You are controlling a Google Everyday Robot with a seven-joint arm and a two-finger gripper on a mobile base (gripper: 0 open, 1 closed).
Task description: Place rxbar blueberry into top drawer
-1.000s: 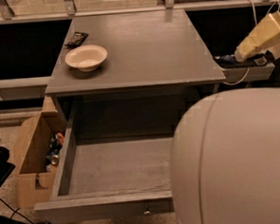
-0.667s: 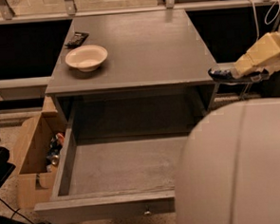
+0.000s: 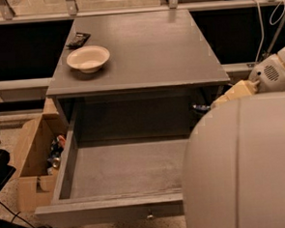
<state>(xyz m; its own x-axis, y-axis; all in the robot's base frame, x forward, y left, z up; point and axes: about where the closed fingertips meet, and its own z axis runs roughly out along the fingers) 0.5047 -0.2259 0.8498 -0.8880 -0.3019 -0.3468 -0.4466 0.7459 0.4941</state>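
Observation:
The top drawer (image 3: 109, 209) is pulled wide open below the grey tabletop (image 3: 148, 48), and its floor is bare. My gripper (image 3: 203, 107) reaches in from the right, just under the tabletop's front right corner and above the drawer's back right part. It is shut on a small dark bar, the rxbar blueberry (image 3: 198, 107), of which only the end shows past the cream-coloured hand (image 3: 234, 93).
A pale bowl (image 3: 88, 58) and a black-brown wrapper (image 3: 78, 40) lie at the tabletop's left back. A cardboard box (image 3: 31, 161) with several items stands on the floor to the left of the drawer. My rounded white body (image 3: 247, 167) hides the drawer's right side.
My gripper has moved down and left with the bar, from beside the tabletop's right edge to under its front right corner, over the open drawer.

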